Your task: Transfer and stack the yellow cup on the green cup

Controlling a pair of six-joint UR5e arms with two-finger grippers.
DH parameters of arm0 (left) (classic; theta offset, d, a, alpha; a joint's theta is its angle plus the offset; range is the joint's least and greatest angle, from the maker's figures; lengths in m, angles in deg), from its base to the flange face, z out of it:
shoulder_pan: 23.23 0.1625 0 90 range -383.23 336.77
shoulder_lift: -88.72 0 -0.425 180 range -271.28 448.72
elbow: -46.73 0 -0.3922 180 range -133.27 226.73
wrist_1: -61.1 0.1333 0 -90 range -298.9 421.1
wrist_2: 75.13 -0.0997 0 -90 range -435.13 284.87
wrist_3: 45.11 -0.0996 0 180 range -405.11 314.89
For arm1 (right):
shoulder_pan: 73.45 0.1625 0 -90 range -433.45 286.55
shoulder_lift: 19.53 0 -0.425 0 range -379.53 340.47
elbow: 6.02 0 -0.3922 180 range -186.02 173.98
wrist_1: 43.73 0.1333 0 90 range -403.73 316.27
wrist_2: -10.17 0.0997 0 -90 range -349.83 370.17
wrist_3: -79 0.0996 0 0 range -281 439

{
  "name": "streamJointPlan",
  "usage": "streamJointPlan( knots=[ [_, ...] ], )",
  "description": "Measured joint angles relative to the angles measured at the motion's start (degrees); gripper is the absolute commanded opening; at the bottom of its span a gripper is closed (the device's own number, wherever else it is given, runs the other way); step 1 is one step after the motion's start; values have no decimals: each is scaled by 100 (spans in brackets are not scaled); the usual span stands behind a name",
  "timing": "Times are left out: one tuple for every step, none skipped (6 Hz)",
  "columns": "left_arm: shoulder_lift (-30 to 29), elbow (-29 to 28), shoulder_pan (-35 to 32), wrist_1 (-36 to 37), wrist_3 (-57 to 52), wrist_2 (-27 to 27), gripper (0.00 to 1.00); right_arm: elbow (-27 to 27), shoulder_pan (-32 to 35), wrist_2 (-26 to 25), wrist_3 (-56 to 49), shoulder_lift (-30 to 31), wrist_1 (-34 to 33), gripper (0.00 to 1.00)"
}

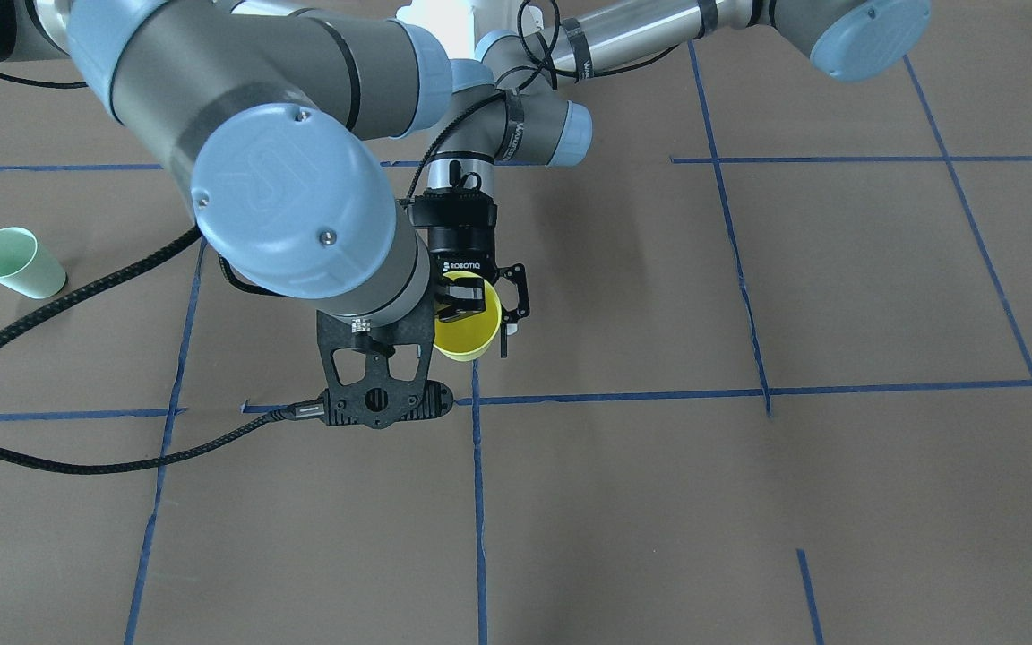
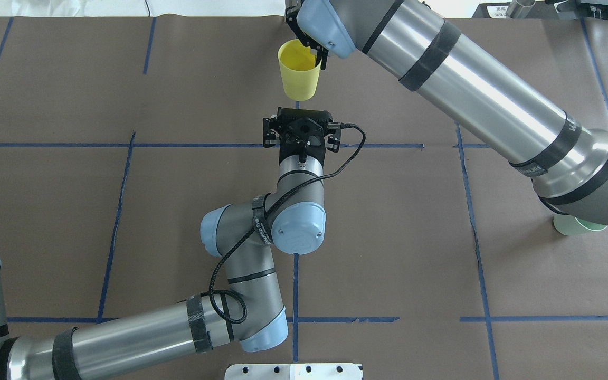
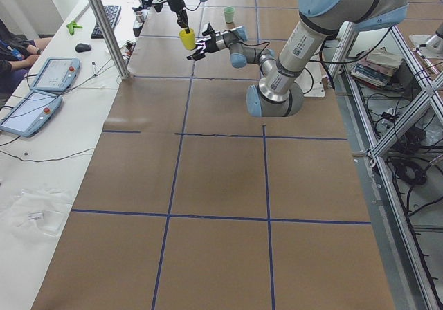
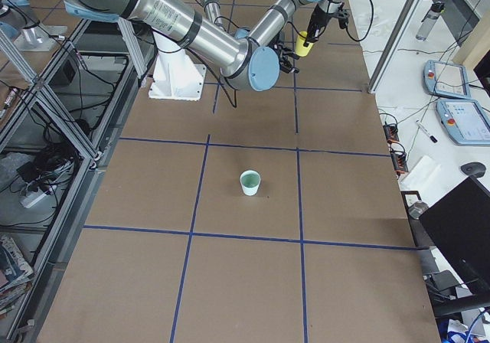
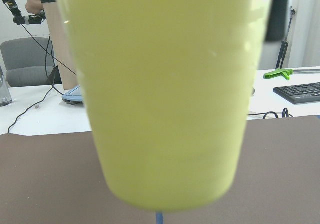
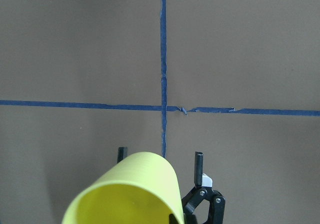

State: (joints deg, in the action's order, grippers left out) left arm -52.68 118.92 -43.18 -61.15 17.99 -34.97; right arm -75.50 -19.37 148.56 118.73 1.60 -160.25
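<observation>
The yellow cup (image 2: 298,74) hangs upright above the table, near the far middle. My right gripper (image 2: 317,53) is shut on its rim from above, one finger inside the cup. The cup also shows in the front view (image 1: 467,339) and the right wrist view (image 6: 130,194). My left gripper (image 2: 302,117) lies level and points at the cup's lower part. It is open, and its fingers (image 6: 198,164) stand on either side of the cup's base. The cup fills the left wrist view (image 5: 165,94). The green cup (image 1: 19,262) stands upright far off on my right side, partly under my right arm in the overhead view (image 2: 578,226).
Blue tape lines (image 2: 293,145) divide the brown table into squares. A white side table with tablets (image 3: 52,75) and a keyboard (image 3: 111,19) runs along the far edge behind a metal post (image 3: 107,30). The left arm's black cable (image 2: 346,153) loops by its wrist.
</observation>
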Motion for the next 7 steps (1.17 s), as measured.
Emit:
streamJointPlan(
  knots=[
    [10,-5,18,0,-2,0,100,-1,170,53,0,-81,-2,0],
    [50,3,20,-50,-7,0,100,13,374,94,0,-105,-5,0],
    [165,19,12,-283,-8,5,100,50,563,87,-24,-56,-9,0],
    [295,31,-23,-568,-23,19,100,82,716,56,-151,63,-11,0],
    [364,108,-116,-701,-259,71,100,70,863,21,-445,267,-14,0],
    [482,354,-295,-747,-685,277,99,-18,1023,-31,-828,543,-18,0],
    [749,760,-547,-747,-1097,695,99,-221,1179,-75,-1228,874,-20,0]
  ],
)
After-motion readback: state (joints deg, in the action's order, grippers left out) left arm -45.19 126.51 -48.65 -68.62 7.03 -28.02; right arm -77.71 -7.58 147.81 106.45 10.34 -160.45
